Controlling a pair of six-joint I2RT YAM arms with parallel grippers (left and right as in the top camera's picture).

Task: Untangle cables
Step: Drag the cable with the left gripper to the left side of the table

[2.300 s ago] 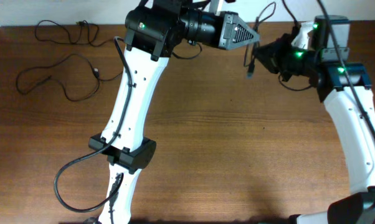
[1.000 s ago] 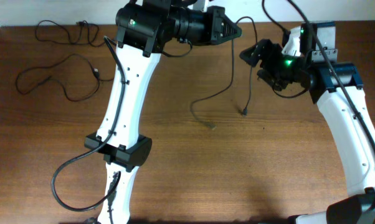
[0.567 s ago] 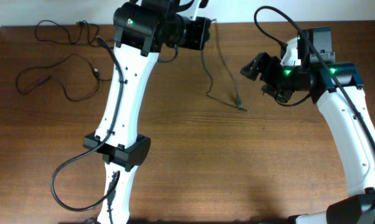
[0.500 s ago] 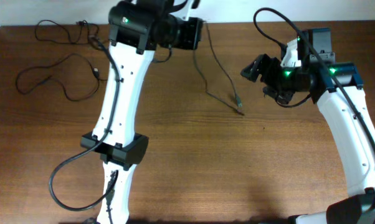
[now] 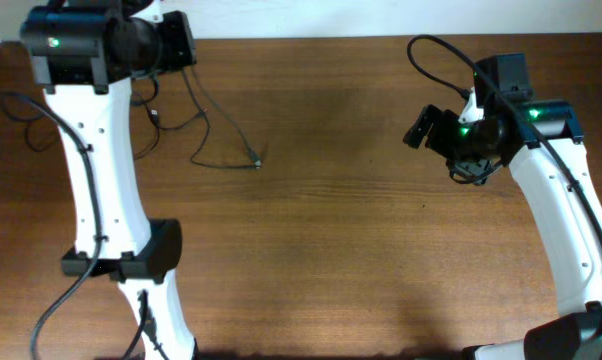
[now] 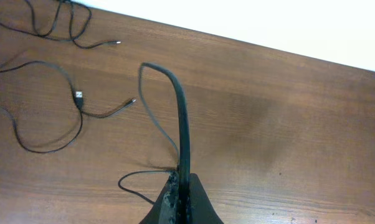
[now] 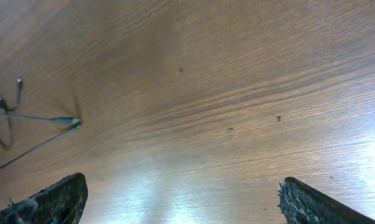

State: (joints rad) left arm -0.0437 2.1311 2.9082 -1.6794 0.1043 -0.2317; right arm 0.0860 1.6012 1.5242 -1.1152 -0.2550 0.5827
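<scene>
1. You had the left end effector (image 6: 180,194) clenched on the held cable (image 6: 182,118). In the left wrist view, the cord rose from between the closed fingers, arched over and dropped back towards the surface (image 6: 287,137).
2. Seen from overhead, the held cable ran from that end effector, near the far left corner, down and to the right. Its plug end (image 5: 255,162) lay on the wood, well apart from your right arm (image 5: 566,230).
3. The second cable (image 6: 44,134) lay loose on the surface to the left of the held cable, in a wide wavy loop. It had a small pale plug (image 6: 78,96) near one end.
4. The third cable (image 6: 56,28) lay in tight loops close to the far edge, its metallic tip (image 6: 116,42) pointing right. In the left wrist view it sat apart from the second cable.
5. Your right end effector (image 5: 429,128) was released. In the right wrist view, its fingers (image 7: 56,199) stood wide apart at the lower corners, with only bare wood between them.
6. That end effector hung over the right half of the surface, well apart from all three cables.
7. From overhead, your left arm (image 5: 106,180) hid much of the second cable and the third cable.
</scene>
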